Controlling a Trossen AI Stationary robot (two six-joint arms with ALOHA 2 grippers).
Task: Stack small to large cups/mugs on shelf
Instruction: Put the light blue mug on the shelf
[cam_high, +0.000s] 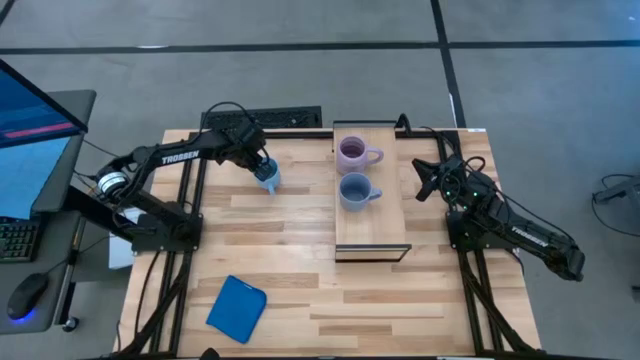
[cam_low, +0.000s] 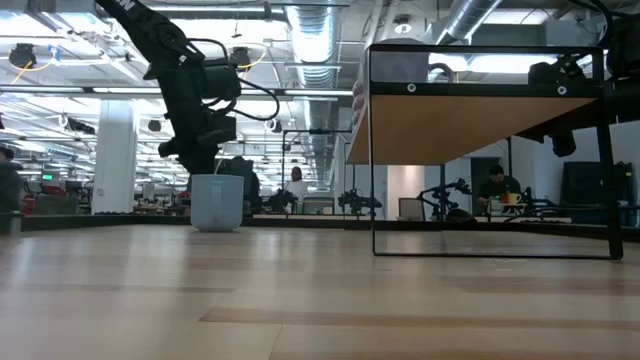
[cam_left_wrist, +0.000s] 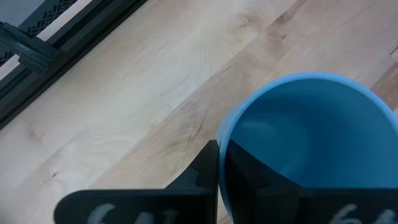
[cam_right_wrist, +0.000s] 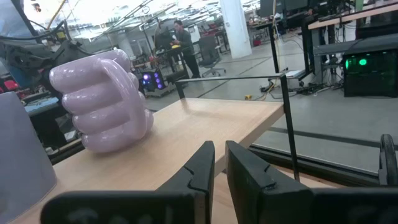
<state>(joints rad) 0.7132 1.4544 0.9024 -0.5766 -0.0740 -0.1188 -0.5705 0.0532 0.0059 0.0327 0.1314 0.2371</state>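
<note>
While the purple mug (cam_high: 352, 153) and grey-blue mug (cam_high: 354, 191) sit on the shelf (cam_high: 371, 236), the left gripper (cam_high: 263, 170), upper left of centre, has its fingers clamped on the light blue mug (cam_high: 269, 179); the right gripper (cam_high: 428, 178) fingers are slightly open.

Left gripper (cam_high: 262, 168) over one mug (cam_high: 268, 179) on the tabletop (cam_high: 300, 290); two mugs (cam_high: 355, 172) on the shelf (cam_high: 371, 230) to its right.

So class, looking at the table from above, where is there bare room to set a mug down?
The shelf is bare from the grey-blue mug to its near end. The tabletop lies open between shelf and blue pad. It is crowded at the purple mug and where the left gripper meets the light blue mug.
</note>
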